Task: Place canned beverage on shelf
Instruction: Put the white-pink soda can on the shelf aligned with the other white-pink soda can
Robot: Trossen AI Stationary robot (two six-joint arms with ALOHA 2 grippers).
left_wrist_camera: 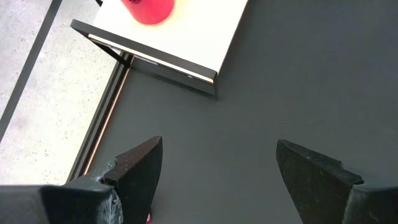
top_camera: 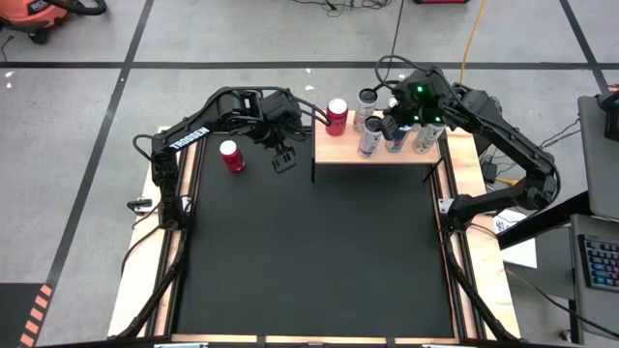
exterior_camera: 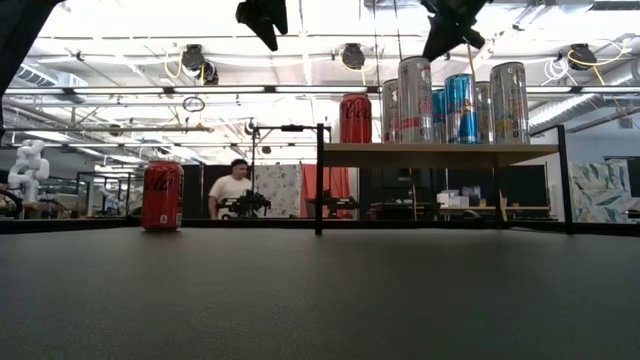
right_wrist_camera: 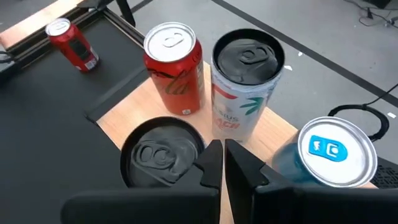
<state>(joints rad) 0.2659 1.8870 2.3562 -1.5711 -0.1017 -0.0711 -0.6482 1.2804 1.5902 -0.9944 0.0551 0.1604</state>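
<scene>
1. The left gripper (top_camera: 283,160) is hanging over the table (top_camera: 309,261) just off the shelf's (top_camera: 377,150) left end, fingers spread wide and holding nothing; only bare tabletop is showing between them in the left wrist view.
2. The right gripper (right_wrist_camera: 219,163) is hovering above the cans on the shelf with its fingers pressed together, empty; probably working on those cans.
3. One red can (top_camera: 231,156) is standing upright on the table near the far-left corner, beside the left arm and apart from the shelf. It is probably the next can to be shelved, since it is the only one not on the board.
4. The shelf, a pale board on black legs at the table's far edge, is carrying several upright cans: a second red can (top_camera: 336,116) at its left end, then a cluster of tall silver cans (top_camera: 370,135) and a blue can (exterior_camera: 460,108) toward the right.
5. The cans are bunching toward the right, so free board is showing along the front and left; that is likely where the table can fits.
6. Judgement: the left gripper is sitting between the table can and the shelf, so it is well placed to go for that can.
</scene>
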